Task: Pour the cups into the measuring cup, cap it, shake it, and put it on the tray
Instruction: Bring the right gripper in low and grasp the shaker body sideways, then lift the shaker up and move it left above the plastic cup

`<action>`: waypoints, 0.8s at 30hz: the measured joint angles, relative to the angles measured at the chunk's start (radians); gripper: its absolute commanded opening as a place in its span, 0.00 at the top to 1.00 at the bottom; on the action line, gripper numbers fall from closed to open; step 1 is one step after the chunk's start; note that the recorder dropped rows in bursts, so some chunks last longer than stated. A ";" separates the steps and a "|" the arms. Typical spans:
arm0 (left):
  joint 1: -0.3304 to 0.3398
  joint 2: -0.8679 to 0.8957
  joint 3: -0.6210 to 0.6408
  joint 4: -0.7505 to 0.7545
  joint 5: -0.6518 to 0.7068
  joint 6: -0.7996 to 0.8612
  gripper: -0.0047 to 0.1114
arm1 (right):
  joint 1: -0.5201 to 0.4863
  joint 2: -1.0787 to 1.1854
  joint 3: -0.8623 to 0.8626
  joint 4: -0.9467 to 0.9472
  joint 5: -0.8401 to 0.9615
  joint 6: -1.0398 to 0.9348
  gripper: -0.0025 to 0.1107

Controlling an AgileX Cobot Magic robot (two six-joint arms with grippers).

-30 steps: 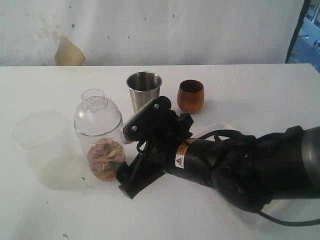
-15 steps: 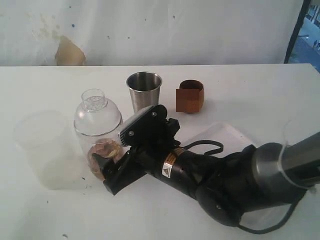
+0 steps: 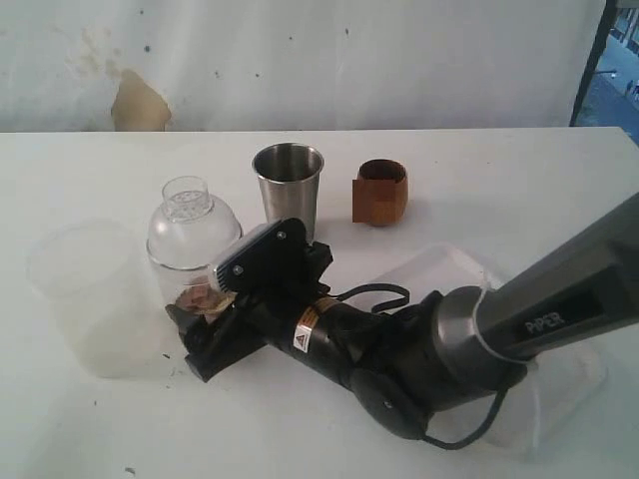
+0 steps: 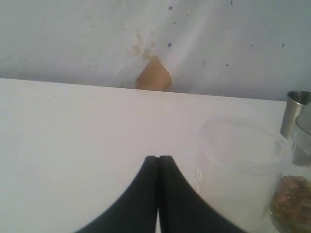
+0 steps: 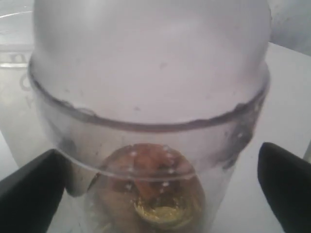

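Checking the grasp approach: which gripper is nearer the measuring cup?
Right: the right gripper straddles the measuring cup, open; left gripper, shut, sits apart beyond the frosted cup.

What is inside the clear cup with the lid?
Brownish and golden bits lie at the bottom of the cup, under its lid. The open gripper hides part of them in the exterior view.

I see a wide frosted plastic cup (image 3: 85,299) standing on the white surface (image 3: 499,185). Behind it, the pale wall (image 3: 399,60) carries a tan patch (image 3: 138,104).
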 measured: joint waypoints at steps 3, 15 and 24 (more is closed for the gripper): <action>0.000 0.000 0.000 0.000 0.000 0.000 0.96 | 0.001 0.019 -0.028 0.000 -0.004 0.002 0.05; 0.000 0.000 0.000 0.000 0.000 0.000 0.96 | 0.001 0.064 -0.105 0.000 -0.024 0.004 0.05; 0.000 0.000 0.000 0.000 0.000 0.000 0.96 | 0.001 0.089 -0.127 0.000 -0.050 0.013 0.05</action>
